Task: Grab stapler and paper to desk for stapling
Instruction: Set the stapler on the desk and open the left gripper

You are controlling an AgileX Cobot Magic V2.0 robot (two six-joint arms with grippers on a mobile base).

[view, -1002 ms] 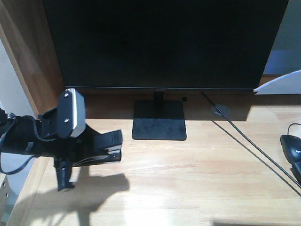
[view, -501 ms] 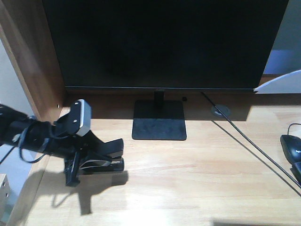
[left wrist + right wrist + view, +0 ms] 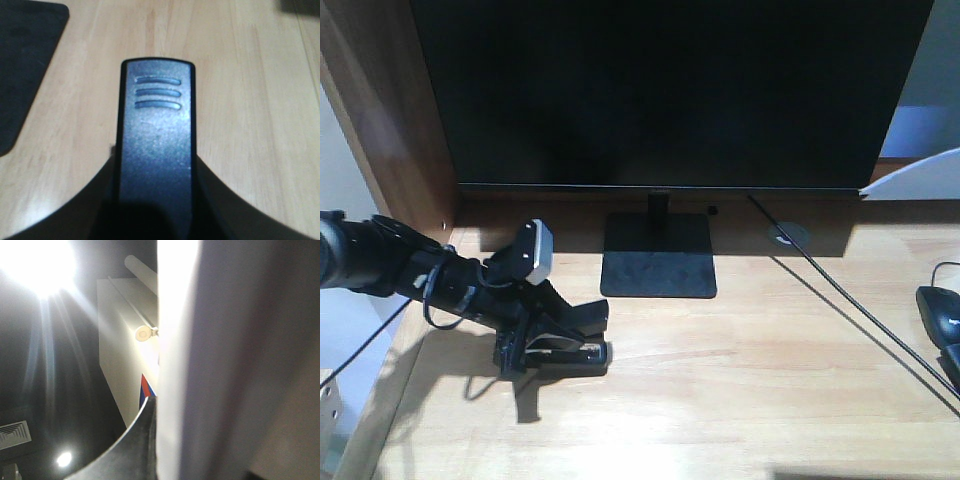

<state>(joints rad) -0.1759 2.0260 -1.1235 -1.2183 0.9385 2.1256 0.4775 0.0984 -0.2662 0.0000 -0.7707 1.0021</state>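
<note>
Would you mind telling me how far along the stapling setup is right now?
Done: the stapler is down at the desk, clamped in the left gripper. In hand: the paper hangs above the desk's right side, filling the right wrist view. Left: release the stapler, lay the paper down and staple it.

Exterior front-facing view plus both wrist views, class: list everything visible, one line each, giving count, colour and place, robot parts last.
light wooden desk: one, pale top, brown side panel at left.
black flat monitor with square stand: one, black, desk's back.
thin black cable: one, black, diagonal across desk's right.
round silver grommet: one, silver, right of the stand.
black computer mouse: one, black, right edge.
black plastic stapler: one, black, desk's left part.
white paper sheet: one, white, aloft at upper right.
ceiling lights: two, bright white, right wrist view.
left gripper: one, black, shut on the stapler.
right gripper: one, dark finger against the sheet.
</note>
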